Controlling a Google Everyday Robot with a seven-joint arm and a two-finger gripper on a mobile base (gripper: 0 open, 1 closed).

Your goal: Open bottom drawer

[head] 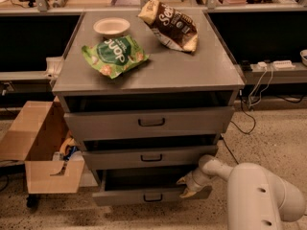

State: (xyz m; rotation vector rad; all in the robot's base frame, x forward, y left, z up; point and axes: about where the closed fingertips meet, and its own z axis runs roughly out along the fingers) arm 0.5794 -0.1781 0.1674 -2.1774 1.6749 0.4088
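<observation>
- Three grey drawers fill the cabinet [158, 75] at frame centre; the bottom drawer [139, 196], lowest and narrowest, juts forward past the middle drawer [151, 157], its dark interior showing.
- Gripper [185, 187] sits lower right of centre at that drawer front's right end, its two tan fingers spread apart, one above the other.
- On the cabinet's top lie a green bag [114, 55], a brown bag [169, 25] and a white bowl [111, 27].

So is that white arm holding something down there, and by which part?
Cannot be told. The gripper is at the right end of the bottom drawer, away from its black handle; whether it grips that edge doesn't show.
</observation>
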